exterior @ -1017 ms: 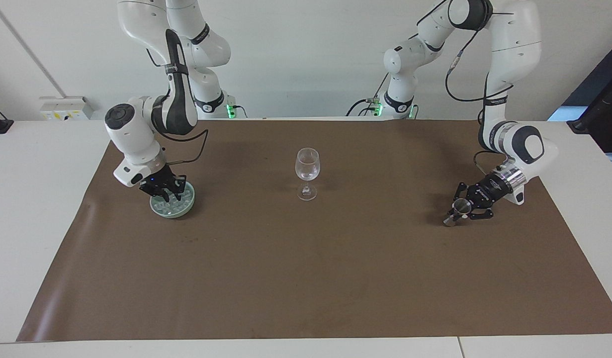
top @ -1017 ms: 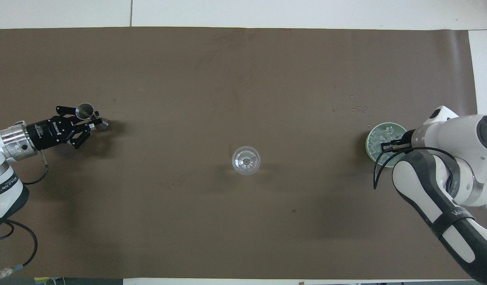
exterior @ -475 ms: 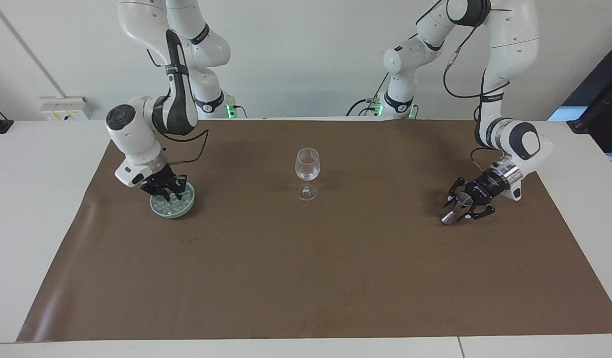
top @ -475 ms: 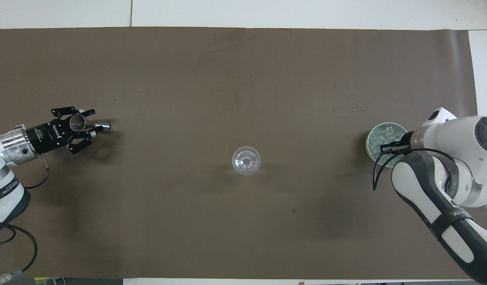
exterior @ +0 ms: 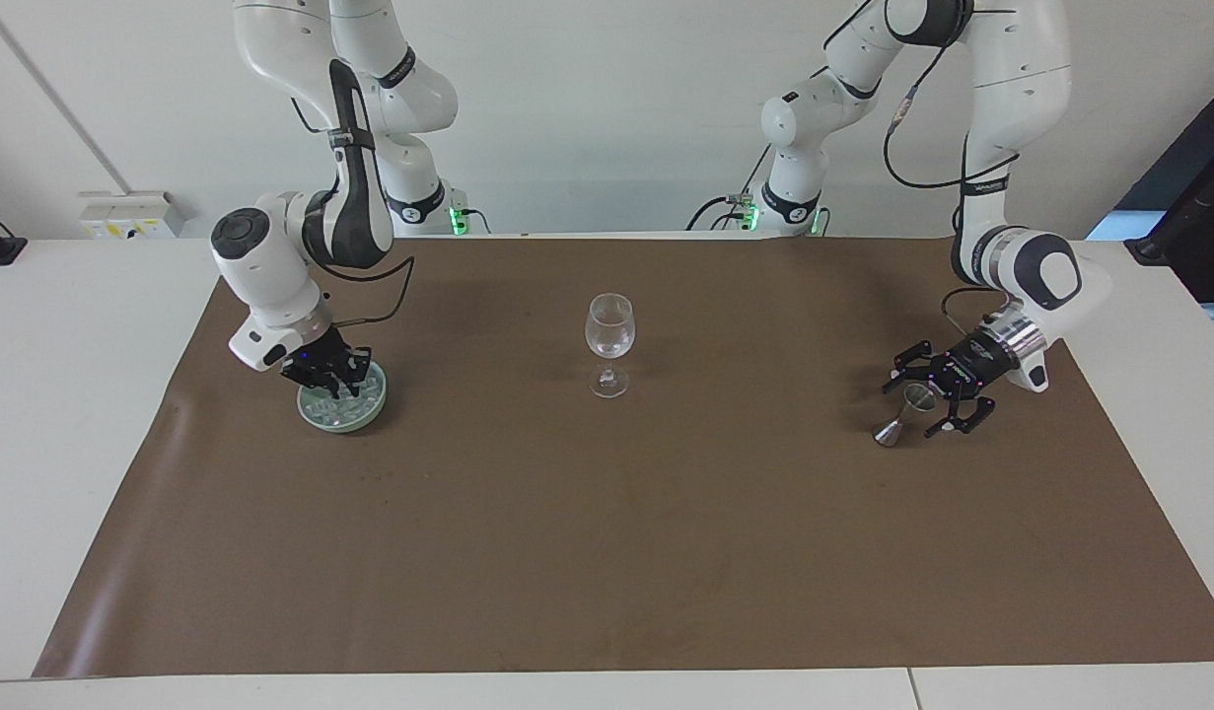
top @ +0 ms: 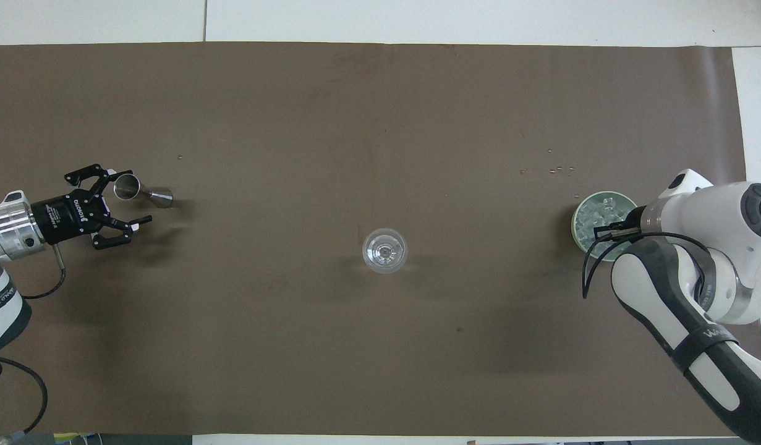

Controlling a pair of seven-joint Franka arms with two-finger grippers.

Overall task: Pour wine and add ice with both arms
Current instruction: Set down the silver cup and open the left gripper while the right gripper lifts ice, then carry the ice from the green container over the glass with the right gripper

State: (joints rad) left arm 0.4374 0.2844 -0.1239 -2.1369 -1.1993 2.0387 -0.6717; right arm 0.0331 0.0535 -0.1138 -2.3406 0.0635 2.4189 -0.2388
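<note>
The facing view shows a brown mat (exterior: 607, 552) spread over the white table (exterior: 64, 414), with a clear wine glass (exterior: 608, 340) standing upright near the mat's middle, a little toward the robots' edge. At the left arm's end of the mat, a small metal jigger (exterior: 899, 414) stands on the mat, and the left gripper (exterior: 920, 388) sits low around it with its fingers spread wide, released, one finger on each side of the jigger's cup and not pressing it. In the overhead view the jigger (top: 140, 191) shows just off the tip of the gripper's (top: 125, 196) farther finger. At the right arm's end of the mat, a pale green dish (exterior: 370, 407) holds the ice (exterior: 332, 402), a heap of small clear cubes. The right gripper (exterior: 336, 384) is down in the dish among the cubes; whether a cube sits between its fingertips cannot be told. From overhead, the dish (top: 579, 217) is partly covered by the right arm's wrist, and the ice (top: 599, 212) shows in its open part.
</note>
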